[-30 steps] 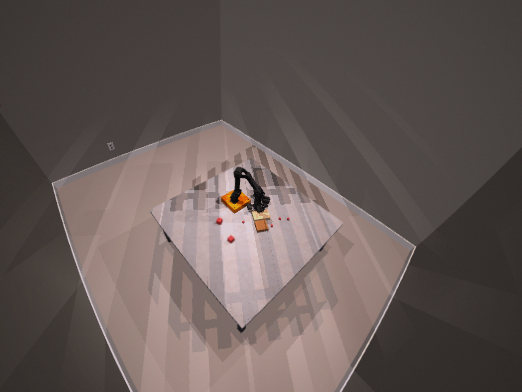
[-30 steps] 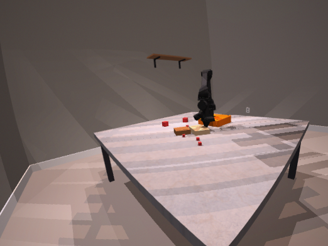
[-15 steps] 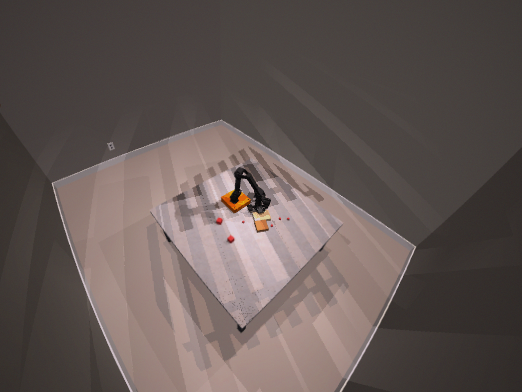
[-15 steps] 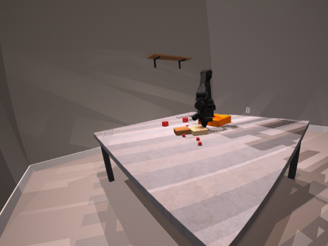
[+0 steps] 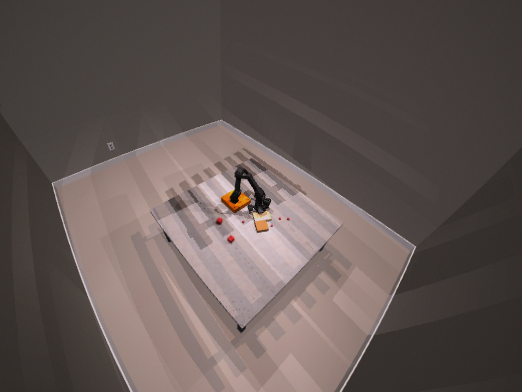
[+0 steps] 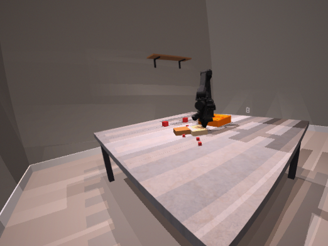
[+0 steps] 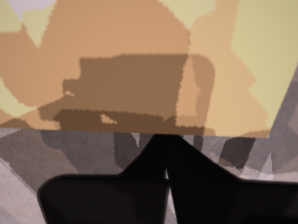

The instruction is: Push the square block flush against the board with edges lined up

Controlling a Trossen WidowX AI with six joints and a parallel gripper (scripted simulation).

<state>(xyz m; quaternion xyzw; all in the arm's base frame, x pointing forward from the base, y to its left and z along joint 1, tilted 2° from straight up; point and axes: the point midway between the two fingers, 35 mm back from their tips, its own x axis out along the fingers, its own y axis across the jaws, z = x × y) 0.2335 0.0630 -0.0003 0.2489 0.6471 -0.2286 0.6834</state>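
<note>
The gripper (image 7: 166,145) is fully closed with nothing between its fingers, its dark tips pressed together into a single point right at the near edge of the pale, tan-patched block (image 7: 150,65) in the wrist view. In the exterior view the gripper (image 6: 204,125) hangs low over the table (image 6: 220,188), at the side of the block (image 6: 199,130) facing the robot's orange base (image 6: 220,120). On the block's far side lies the orange board (image 6: 182,130) — the two sit flush side by side, though whether their edges line up cannot be told at this size. Small red cubes (image 6: 165,123) are scattered over the table around the pair; a wooden shelf (image 6: 169,58) hangs on the back wall.
</note>
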